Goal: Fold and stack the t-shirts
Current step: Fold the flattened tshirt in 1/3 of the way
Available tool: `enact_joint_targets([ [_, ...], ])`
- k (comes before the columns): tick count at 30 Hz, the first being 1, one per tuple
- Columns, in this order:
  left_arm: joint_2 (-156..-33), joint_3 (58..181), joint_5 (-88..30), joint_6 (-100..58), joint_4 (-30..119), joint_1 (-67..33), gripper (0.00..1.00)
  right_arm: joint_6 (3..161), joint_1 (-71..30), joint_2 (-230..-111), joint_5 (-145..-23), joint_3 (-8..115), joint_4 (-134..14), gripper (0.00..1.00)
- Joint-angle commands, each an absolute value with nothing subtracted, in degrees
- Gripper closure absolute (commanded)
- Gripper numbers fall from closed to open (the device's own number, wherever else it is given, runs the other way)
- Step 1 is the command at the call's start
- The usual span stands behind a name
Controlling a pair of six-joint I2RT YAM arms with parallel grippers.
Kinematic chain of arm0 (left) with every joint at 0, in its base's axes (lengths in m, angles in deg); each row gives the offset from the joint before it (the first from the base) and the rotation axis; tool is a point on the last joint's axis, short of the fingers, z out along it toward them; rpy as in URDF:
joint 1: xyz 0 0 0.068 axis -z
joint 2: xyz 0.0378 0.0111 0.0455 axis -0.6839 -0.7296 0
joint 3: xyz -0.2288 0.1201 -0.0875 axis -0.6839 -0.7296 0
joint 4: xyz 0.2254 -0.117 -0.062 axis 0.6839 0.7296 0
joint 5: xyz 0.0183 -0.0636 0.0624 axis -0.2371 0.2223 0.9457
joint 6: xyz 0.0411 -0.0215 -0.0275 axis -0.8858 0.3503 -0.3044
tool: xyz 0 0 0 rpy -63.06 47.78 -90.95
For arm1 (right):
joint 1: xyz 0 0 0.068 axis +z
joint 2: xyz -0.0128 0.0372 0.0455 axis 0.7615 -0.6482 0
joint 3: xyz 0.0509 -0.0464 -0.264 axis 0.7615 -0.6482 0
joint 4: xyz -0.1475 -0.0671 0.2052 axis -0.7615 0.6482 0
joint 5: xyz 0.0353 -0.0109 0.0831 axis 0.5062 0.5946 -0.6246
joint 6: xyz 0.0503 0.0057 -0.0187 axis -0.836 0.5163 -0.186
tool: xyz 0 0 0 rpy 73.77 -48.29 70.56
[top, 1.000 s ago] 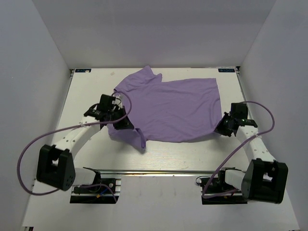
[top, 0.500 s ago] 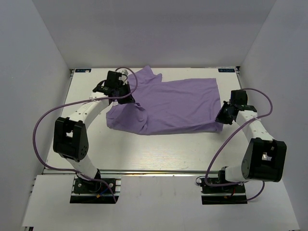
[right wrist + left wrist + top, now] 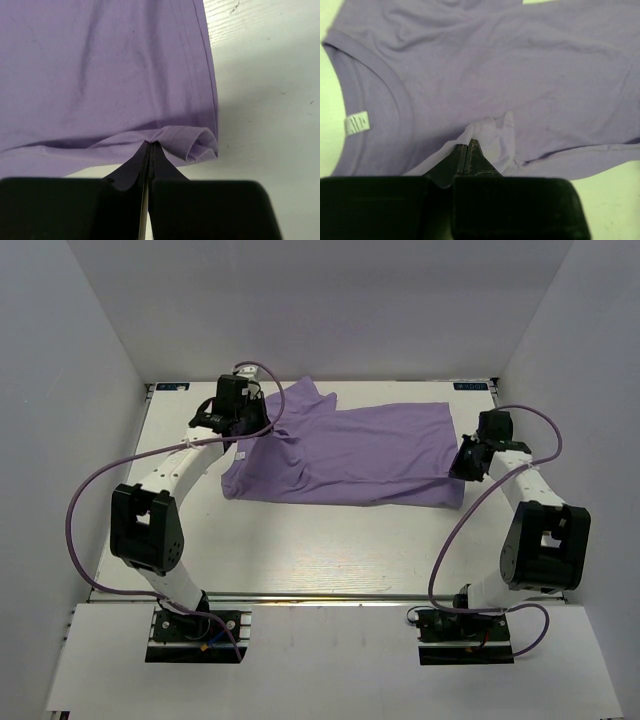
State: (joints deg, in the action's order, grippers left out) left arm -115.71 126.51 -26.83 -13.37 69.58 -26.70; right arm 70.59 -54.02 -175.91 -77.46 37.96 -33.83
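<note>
One lavender t-shirt (image 3: 350, 455) lies across the far half of the white table, its near edge folded back over itself. My left gripper (image 3: 243, 432) is shut on a pinch of the shirt's cloth (image 3: 490, 131) near the collar; the white neck tag (image 3: 356, 123) shows at the left of the left wrist view. My right gripper (image 3: 462, 462) is shut on the shirt's hemmed corner (image 3: 192, 142) at the right edge, and the cloth rolls over beside the tips. My right gripper holds the cloth fairly low, my left one higher up.
The white table (image 3: 330, 550) has side rails and white walls on three sides. Thin purple cables (image 3: 85, 500) loop from both arms. The arm bases stand at the near edge (image 3: 190, 625).
Both grippers have moved away from me toward the far side, carrying the shirt's near edge with them. The shirt has gone from spread out to folded over into a narrower band.
</note>
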Motion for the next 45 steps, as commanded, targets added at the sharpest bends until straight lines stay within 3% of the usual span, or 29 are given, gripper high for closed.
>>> enact_joint_targets([
  [1, -116.0, 129.9, -23.6, -15.7, 66.6, -27.1, 1.00, 72.1, -54.1, -177.9, -76.4, 41.3, -35.3, 1.00],
  [8, -118.0, 131.5, -23.0, -18.6, 62.4, -28.2, 1.00, 72.7, -54.1, -180.5, -72.4, 43.7, -34.9, 1.00],
  [27, -137.0, 142.7, -29.5, -31.3, 50.0, -28.7, 1.00, 77.2, -54.1, -188.4, -75.6, 47.1, -41.4, 1.00],
  [37, -143.1, 146.1, -26.3, -33.7, 48.1, -29.3, 1.00, 77.5, -54.1, -192.0, -73.6, 48.9, -41.5, 0.97],
  [38, -143.6, 146.1, -26.3, -33.7, 47.5, -29.3, 0.97, 77.6, -54.2, -192.4, -73.8, 49.1, -41.5, 0.87],
  [41, -144.9, 146.1, -27.5, -34.4, 44.2, -29.3, 0.86, 77.5, -54.1, -193.6, -74.2, 51.2, -41.6, 0.83],
  [42, -144.9, 146.1, -26.7, -34.9, 41.7, -29.3, 0.58, 77.7, -54.2, -194.9, -74.5, 51.5, -41.7, 0.81],
  [44, -146.3, 147.0, -25.5, -34.9, 39.7, -29.8, 0.39, 77.5, -54.3, -196.2, -74.6, 54.3, -41.0, 0.67],
  [45, -147.5, 147.9, -24.9, -34.2, 39.7, -29.8, 0.03, 77.4, -54.2, -196.5, -75.2, 55.1, -40.3, 0.56],
])
